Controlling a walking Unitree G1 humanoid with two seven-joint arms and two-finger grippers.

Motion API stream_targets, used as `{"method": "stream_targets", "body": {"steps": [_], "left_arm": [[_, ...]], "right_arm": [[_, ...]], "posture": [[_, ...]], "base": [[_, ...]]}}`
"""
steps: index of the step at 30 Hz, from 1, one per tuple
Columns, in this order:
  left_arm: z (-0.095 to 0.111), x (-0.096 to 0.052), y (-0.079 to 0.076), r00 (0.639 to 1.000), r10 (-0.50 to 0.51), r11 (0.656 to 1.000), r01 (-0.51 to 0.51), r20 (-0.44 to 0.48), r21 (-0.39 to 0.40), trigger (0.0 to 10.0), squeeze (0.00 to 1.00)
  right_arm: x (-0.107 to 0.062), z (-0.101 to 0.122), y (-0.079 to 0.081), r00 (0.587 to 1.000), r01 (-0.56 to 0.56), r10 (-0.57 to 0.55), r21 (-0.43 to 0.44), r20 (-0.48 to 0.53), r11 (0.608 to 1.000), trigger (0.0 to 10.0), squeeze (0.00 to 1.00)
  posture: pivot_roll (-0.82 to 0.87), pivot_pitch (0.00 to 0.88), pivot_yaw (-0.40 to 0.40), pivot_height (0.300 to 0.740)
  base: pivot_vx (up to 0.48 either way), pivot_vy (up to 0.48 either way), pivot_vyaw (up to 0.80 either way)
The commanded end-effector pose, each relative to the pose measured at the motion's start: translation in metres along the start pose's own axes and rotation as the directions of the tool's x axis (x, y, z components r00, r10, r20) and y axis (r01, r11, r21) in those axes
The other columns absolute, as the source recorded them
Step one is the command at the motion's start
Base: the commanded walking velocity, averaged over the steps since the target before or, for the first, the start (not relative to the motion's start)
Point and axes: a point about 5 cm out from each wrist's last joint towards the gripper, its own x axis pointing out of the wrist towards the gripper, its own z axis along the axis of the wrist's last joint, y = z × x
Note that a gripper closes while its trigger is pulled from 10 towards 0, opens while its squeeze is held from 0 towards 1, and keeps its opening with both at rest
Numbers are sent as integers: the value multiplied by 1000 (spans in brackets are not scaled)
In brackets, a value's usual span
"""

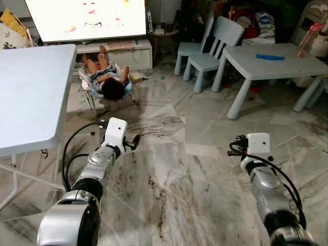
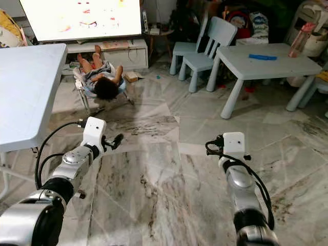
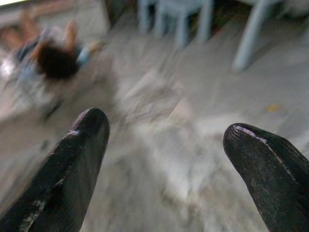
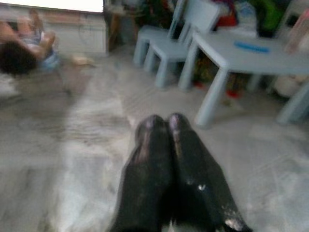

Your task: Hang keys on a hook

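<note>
Both grippers hang low over the marble floor (image 1: 169, 184). From the left eye view, the left gripper (image 1: 134, 141) sits left of the middle of the frame, at the end of a silver arm with a white box on its wrist. The right gripper (image 1: 234, 148) sits at the lower right, also with a white box on its wrist. No keys or hook can be made out near either gripper. One big white table (image 1: 31, 92) fills the left edge. One small pale blue table (image 1: 271, 64) stands at the upper right, with one blue thing (image 1: 270, 57) lying on top. Two small blue chairs (image 1: 210, 48) stand beside it. One bright screen (image 1: 87, 18) glows at the top, above a low white cabinet (image 1: 125, 54). One person (image 1: 107, 77) lies in a small seat on the floor, in the upper left part of the frame.

From the right eye view, the same things show again, with one pink bottle (image 2: 299, 38) standing on the far corner of the small table.

From the left wrist view, the picture is blurry. Two black fingers (image 3: 72, 169) are spread wide apart with nothing between them, just bare floor. The person lies at the upper left.

From the right wrist view, two black fingers (image 4: 149, 169) are pressed together, touching, and they hold nothing. The small table and chairs sit at the upper right.
</note>
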Motion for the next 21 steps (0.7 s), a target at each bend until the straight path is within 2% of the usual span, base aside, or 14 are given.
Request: {"method": "stream_targets", "body": {"steps": [1,2,3,6,9,10,14,15,16,18,19,21], "left_arm": [[0,-3,-1,998,-48,999,48,36,-3,10000,0],[-1,-5,-2,997,-63,998,63,47,-8,10000,0],[-2,-10,-3,994,-77,997,75,72,29,10000,0],[-3,-22,-5,990,-61,998,57,126,33,10000,0],[0,-44,-12,983,-81,996,74,166,48,10000,0],[0,-62,-16,977,-111,993,102,180,57,10000,0],[-1,-86,-18,971,-109,991,90,211,97,10000,0],[-4,-97,-16,970,-99,989,71,224,129,10000,0],[-11,-106,-10,977,-41,990,11,210,142,10000,0],[-16,-112,-5,980,14,989,-42,197,141,10000,0],[-18,-119,-2,981,69,984,-96,180,149,10000,0],[-15,-122,-3,982,79,979,-110,173,174,10000,0]], "right_arm": [[-4,6,3,999,-27,27,-3,20,1000,10000,0],[-8,7,3,999,-33,34,-8,30,999,10000,0],[-15,9,5,998,-35,35,-6,46,999,10000,0],[-34,13,10,997,-42,43,-20,69,999,10000,0],[-47,17,16,997,-38,39,-8,70,999,10000,0],[-53,21,18,998,-22,20,25,60,999,10000,0],[-63,27,21,999,-7,5,44,50,999,10000,0],[-67,29,24,999,4,-7,80,44,997,10000,0],[-71,30,24,999,36,-39,110,31,993,10000,0],[-74,30,23,998,55,-58,128,23,990,10000,0],[-79,32,23,997,74,-77,163,13,984,10000,0],[-82,35,24,996,84,-87,179,8,980,10000,0]], "posture": [[-1,0,33,740],[-4,0,40,740],[0,0,47,740],[14,0,33,740],[32,0,12,740],[39,0,1,740],[53,0,-21,740],[55,0,-28,740],[53,0,-34,740],[51,0,-41,740],[49,0,-42,740],[45,0,-44,740]], "base": [[0,0,0],[0,0,0],[0,0,0],[0,0,0],[0,0,0],[0,0,0],[0,0,0],[0,0,0],[0,0,0],[0,0,0],[0,0,0],[0,0,0]]}}
